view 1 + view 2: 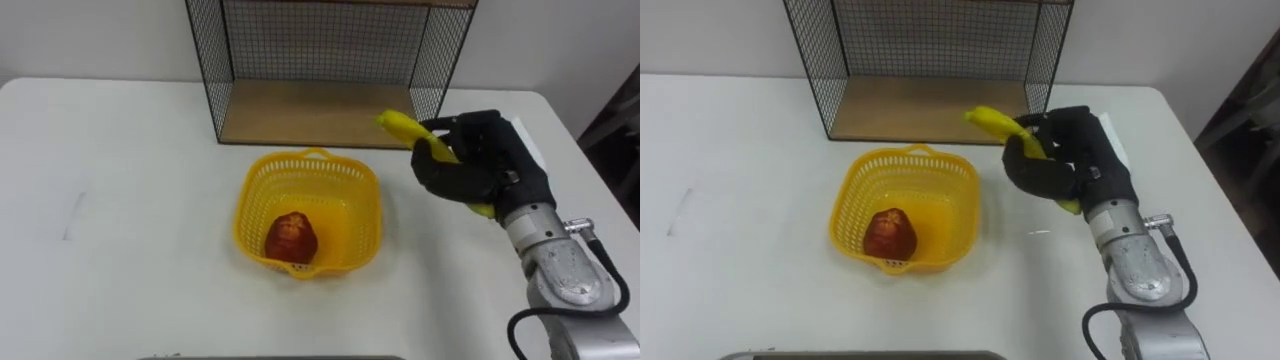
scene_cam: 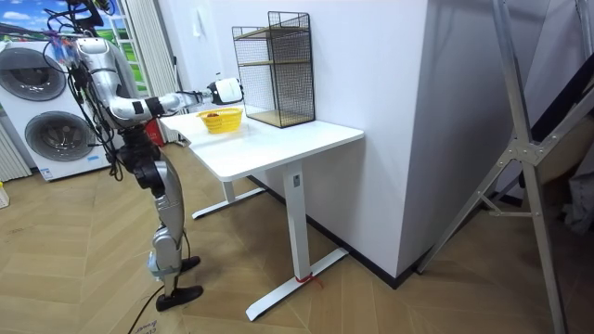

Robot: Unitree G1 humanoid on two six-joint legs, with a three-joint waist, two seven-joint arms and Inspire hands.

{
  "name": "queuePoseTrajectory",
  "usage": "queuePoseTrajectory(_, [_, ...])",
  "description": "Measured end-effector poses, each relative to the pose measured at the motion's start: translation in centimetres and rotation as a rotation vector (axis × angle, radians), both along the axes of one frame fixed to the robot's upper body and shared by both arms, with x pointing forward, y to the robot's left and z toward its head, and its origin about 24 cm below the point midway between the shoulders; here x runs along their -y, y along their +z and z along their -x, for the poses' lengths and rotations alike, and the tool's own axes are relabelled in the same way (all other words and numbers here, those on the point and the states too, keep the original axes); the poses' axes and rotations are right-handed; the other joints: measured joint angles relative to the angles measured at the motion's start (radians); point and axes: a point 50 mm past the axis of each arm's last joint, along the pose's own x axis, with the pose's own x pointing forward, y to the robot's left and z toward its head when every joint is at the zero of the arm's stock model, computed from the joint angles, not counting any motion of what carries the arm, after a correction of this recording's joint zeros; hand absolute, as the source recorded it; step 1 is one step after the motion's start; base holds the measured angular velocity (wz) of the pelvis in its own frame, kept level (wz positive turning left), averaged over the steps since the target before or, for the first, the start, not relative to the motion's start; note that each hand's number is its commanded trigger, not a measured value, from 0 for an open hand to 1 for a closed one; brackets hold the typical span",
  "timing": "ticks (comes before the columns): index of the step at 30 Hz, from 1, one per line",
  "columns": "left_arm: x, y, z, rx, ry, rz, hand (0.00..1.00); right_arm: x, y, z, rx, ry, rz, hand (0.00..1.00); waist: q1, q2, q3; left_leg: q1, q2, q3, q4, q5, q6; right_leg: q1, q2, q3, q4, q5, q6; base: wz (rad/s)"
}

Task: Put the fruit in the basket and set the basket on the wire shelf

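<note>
- right hand (image 1: 480,162): fingers curled round banana (image 1: 399,123), tip sticking out toward the basket; held just right of the basket, apart from it.
- basket (image 1: 250,196): on table (image 1: 120,200), red fruit (image 1: 291,236) inside at its near side.
- Step: bring banana over the rim, lower it inside behind the red fruit, then release; don't nudge the light basket.
- wire shelf (image 1: 310,110): just behind the basket.

Yellow latticed basket (image 1: 368,215), upright on the white table (image 1: 120,200), just before the black wire shelf (image 1: 226,70). A red fruit (image 1: 291,237) lies in its near part. A yellow banana (image 1: 403,124), tilted, is clasped in the right hand (image 1: 482,162), raised beside the basket's right rim.
</note>
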Motion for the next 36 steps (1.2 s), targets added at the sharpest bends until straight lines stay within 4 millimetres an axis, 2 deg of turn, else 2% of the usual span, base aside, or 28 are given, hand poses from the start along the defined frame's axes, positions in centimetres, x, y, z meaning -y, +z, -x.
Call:
queuePoseTrajectory(5, [0.2,0.0,-0.2,-0.004,-0.012,0.026,0.00,-1.4,0.6,0.1,0.026,0.077,0.067,1.00,0.003,-0.004,-0.0016,0.003,0.001,0.005,-0.007,0.001,0.000,0.002,0.001,0.005,0.006,0.000,0.000,-0.03])
queuePoseTrajectory(9, [0.6,-0.1,-0.9,0.005,-0.051,0.043,0.00,-2.5,0.2,0.3,0.007,0.145,0.123,1.00,0.003,-0.012,0.0001,0.006,0.000,0.005,-0.010,0.003,0.000,0.001,0.000,0.009,0.010,0.000,0.000,0.00])
queuePoseTrajectory(11, [0.7,-0.1,-1.4,0.013,-0.062,0.044,0.00,-2.8,0.0,0.3,-0.004,0.174,0.136,1.00,0.012,-0.021,0.0046,0.005,0.001,0.008,-0.010,0.003,0.000,-0.001,0.001,0.009,0.010,0.000,0.000,-0.02])
queuePoseTrajectory(14, [0.7,-0.1,-1.7,0.018,-0.080,0.042,0.00,-2.9,0.0,0.4,-0.015,0.195,0.140,1.00,0.025,-0.030,0.0049,0.004,0.001,0.009,-0.010,0.003,0.001,-0.002,0.000,0.010,0.011,0.000,0.000,-0.01])
queuePoseTrajectory(24, [0.8,-0.2,-1.3,-0.003,-0.104,0.051,0.00,-3.7,-0.6,0.5,-0.034,0.232,0.175,1.00,0.030,-0.022,0.0100,0.004,0.000,0.005,-0.007,0.003,0.001,0.000,0.000,0.009,0.010,0.001,0.002,0.00])
queuePoseTrajectory(36, [1.0,-0.3,-1.2,-0.012,-0.116,0.055,0.00,-5.2,-1.2,0.7,-0.050,0.264,0.165,1.00,0.037,-0.020,0.0104,0.000,0.000,0.000,-0.009,0.003,0.001,-0.001,0.000,0.009,0.009,0.001,0.002,0.00])
